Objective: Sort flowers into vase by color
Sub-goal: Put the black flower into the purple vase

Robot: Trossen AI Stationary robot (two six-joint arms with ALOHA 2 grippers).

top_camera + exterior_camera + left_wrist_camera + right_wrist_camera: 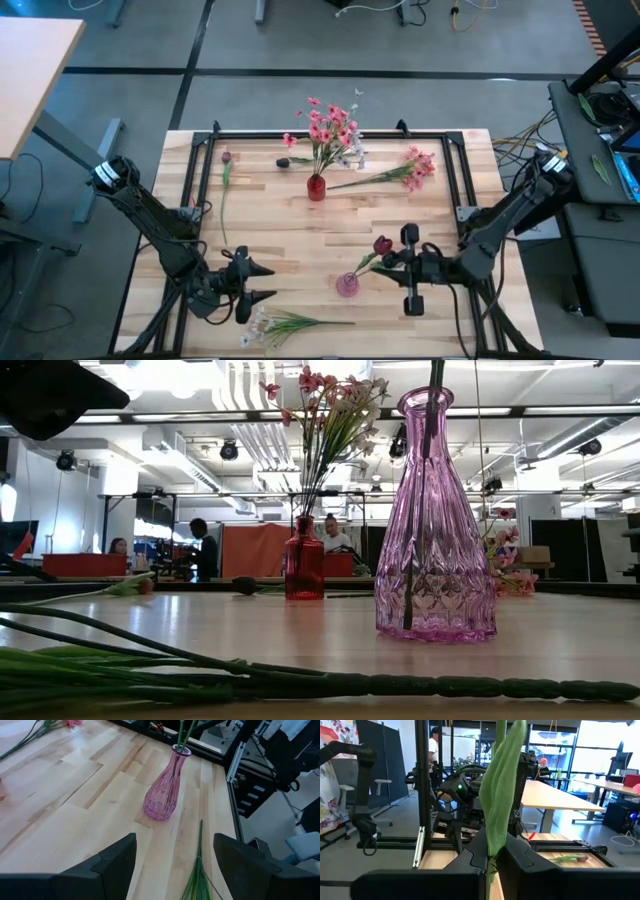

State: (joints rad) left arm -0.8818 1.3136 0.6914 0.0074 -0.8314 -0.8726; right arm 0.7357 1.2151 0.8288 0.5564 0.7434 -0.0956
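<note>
I am holding a dark red tulip (382,244) by its stem with my right gripper (398,262), fingers pinched shut on it, its leaf (501,785) rising right in front of my wrist camera; the stem is already running down into the pink vase (347,284) at the near middle of the table (280,225). I judge the placing step nearly done; next I should be opening and backing off right without tipping the vase. My left gripper (258,282) is waiting spread open and empty, just beyond the white spray (285,324) at the near edge; pink blossoms are filling the red vase (316,187) farther back; more pink flowers (405,169) are lying far right, another tulip (225,180) far left. No readable writing anywhere.
</note>
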